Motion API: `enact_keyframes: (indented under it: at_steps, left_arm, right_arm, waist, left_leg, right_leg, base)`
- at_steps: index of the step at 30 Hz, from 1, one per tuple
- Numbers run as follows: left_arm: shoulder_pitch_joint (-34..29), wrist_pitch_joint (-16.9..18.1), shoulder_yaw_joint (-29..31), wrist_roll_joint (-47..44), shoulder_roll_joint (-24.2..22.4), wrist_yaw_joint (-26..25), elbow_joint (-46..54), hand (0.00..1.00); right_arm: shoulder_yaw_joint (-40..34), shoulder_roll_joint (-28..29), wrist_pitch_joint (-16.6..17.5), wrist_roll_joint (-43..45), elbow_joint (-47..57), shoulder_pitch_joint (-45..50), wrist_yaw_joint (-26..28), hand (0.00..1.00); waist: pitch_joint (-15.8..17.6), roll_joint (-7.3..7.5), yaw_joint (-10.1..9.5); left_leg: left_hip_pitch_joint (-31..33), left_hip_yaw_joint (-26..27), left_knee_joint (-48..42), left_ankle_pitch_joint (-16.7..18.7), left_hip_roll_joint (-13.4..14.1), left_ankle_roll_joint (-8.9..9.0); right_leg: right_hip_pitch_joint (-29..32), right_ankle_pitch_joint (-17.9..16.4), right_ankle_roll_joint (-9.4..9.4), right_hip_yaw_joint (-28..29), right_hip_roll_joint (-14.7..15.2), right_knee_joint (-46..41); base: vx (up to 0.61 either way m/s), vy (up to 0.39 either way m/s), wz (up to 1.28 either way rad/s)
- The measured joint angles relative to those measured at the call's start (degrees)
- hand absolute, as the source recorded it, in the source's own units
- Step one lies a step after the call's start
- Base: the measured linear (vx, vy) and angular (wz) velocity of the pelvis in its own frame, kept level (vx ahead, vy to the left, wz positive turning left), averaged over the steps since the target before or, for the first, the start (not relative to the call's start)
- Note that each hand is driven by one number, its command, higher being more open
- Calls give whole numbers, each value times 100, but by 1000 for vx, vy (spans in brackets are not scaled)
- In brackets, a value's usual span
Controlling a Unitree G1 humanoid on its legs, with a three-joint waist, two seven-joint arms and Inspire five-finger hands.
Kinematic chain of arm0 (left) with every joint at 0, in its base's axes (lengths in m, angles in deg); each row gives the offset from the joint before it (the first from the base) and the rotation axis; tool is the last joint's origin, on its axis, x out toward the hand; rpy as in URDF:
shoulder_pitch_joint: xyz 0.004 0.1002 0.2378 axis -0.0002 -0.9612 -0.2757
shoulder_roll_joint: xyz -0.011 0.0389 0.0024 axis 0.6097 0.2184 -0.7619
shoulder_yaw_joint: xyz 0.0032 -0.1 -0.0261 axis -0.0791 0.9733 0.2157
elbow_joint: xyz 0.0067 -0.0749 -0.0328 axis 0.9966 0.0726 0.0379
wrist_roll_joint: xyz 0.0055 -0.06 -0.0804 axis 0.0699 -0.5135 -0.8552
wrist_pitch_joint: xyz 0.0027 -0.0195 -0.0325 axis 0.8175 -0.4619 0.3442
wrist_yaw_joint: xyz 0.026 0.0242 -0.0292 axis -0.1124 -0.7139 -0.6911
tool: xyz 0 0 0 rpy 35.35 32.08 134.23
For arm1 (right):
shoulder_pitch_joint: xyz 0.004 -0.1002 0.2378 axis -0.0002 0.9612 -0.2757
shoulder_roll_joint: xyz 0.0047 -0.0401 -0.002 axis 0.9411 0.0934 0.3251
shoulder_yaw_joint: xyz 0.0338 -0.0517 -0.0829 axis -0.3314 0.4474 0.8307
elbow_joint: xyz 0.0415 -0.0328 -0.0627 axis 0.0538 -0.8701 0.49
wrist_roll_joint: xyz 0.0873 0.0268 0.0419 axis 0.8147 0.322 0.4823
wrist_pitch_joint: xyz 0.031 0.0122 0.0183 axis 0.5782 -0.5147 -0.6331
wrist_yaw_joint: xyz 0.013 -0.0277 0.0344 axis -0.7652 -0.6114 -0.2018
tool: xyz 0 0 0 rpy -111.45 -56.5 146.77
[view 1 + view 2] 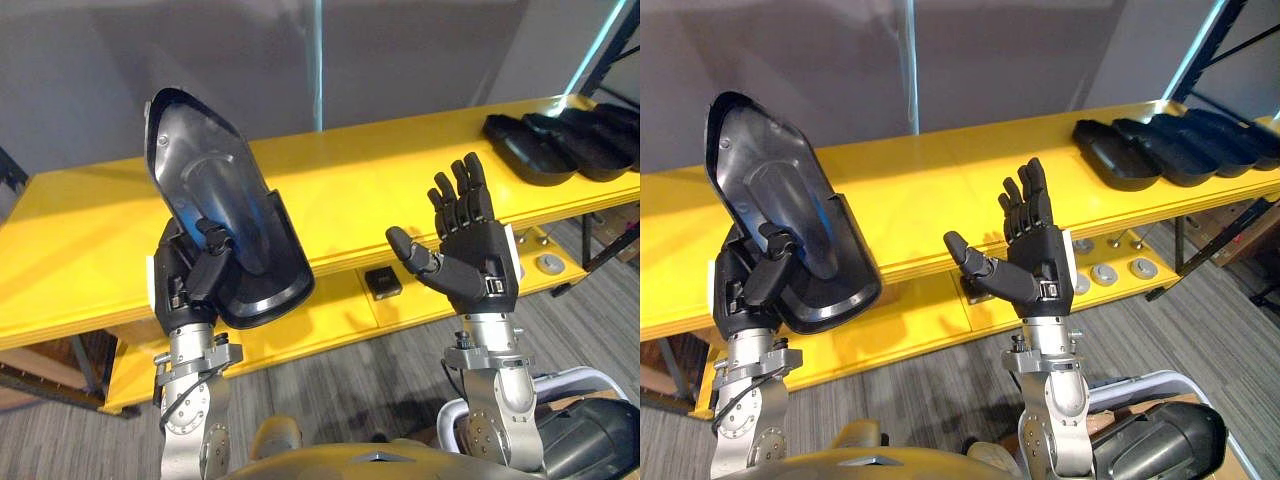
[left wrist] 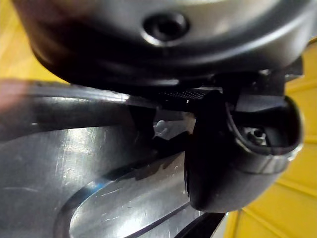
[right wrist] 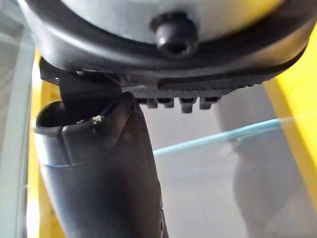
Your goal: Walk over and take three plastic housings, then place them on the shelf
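A black plastic housing [image 1: 215,195] stands upright in my left hand [image 1: 195,270], whose thumb and fingers are curled round its lower end; its glossy inner face [image 2: 74,168] shows close up in the left wrist view. My right hand [image 1: 465,245] is raised beside it, palm facing left, fingers straight and holding nothing. Both hands hover in front of the yellow shelf [image 1: 360,165]. Several more black housings [image 1: 565,135] lie nested in a row at the shelf's far right end.
A lower yellow shelf level [image 1: 330,315] carries a small black square part [image 1: 383,282] and round grey discs [image 1: 1105,272]. A dark upright post [image 1: 1200,60] frames the shelf's right end. Grey carpet floor [image 1: 330,390] lies below. A grey wall stands behind.
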State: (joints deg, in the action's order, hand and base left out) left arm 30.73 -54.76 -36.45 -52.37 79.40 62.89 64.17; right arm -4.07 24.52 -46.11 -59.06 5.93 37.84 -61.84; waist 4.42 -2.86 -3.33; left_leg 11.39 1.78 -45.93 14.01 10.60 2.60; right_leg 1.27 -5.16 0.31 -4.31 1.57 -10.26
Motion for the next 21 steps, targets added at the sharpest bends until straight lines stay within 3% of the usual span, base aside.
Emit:
enact_keyframes:
  at_steps: [3, 6, 7, 8, 10, 12, 14, 18, 21]
  left_arm:
    - [204, -4, -214, 9, 125, 74, 1, 0]
    - [481, -82, -614, 8, 167, 190, -2, 0]
    - [631, -178, -659, 3, 248, 242, -9, 0]
    - [782, -264, -664, -14, 388, 254, -5, 0]
    - [1039, -387, -647, -17, 605, 230, -3, 0]
    - [1391, -721, -640, -34, 722, 130, -9, 0]
    - [1570, -992, -716, -41, 716, 9, -49, 0]
    - [2034, -1453, -941, -60, 690, -346, -446, 0]
    - [2531, -1603, -905, -255, 708, -748, -1088, 0]
  right_arm:
    - [-100, 28, 211, 0, 170, 11, -40, 100]
    - [-77, -125, 245, 104, 171, 45, -43, 100]
    - [-34, -179, 227, 198, 153, 66, -43, 100]
    - [0, -149, 222, 222, 161, 139, -27, 100]
    - [99, -105, 214, 230, 160, 158, 17, 100]
    - [238, -54, 155, 209, 161, 199, 108, 100]
    - [374, 6, 87, 209, 160, 281, 107, 100]
    - [414, 6, -180, 163, 160, 335, 48, 100]
    - [399, -122, -342, 165, 160, 286, 14, 100]
  waist:
    - [13, -32, 85]
    - [-17, -111, 110]
    - [-23, -119, 147]
    - [-83, -58, 230]
    - [-107, 81, 357]
    - [-130, 230, 521]
    - [-146, 281, 546]
    - [-148, 255, 655]
    - [-117, 200, 774]
  left_leg:
    - [3, 215, 1310, 181, 164, 5]
    - [-358, 363, 2587, -471, 233, 157]
    - [-481, 552, 2610, -669, 185, 427]
    - [-504, 767, 2620, -583, 28, 315]
    - [-476, 982, 2623, -531, -122, 256]
    - [-366, 1150, 2625, -486, -256, 181]
    - [-366, 1241, 2625, -455, -301, 153]
    - [-285, 1232, 2657, -433, -283, 174]
    - [-174, 1260, 2654, -428, -212, 195]
  right_leg:
    - [21, -34, 17, 76, 128, -67]
    - [228, -281, 341, 435, 321, -509]
    - [252, -341, 465, 639, 428, -613]
    - [278, -281, 530, 810, 565, -517]
    - [331, -158, 704, 982, 741, -315]
    - [355, 141, 814, 1119, 892, 33]
    - [336, 252, 943, 1127, 955, 196]
    - [348, 304, 985, 1075, 946, 362]
    - [413, 410, 945, 1076, 896, 495]
  base:
    - [48, 75, -6]
    - [23, 271, -55]
    - [95, 381, -63]
    - [92, 313, -60]
    - [70, 241, -47]
    - [93, 240, -34]
    - [79, 116, -18]
    - [73, 14, -1]
    - [19, -16, -7]
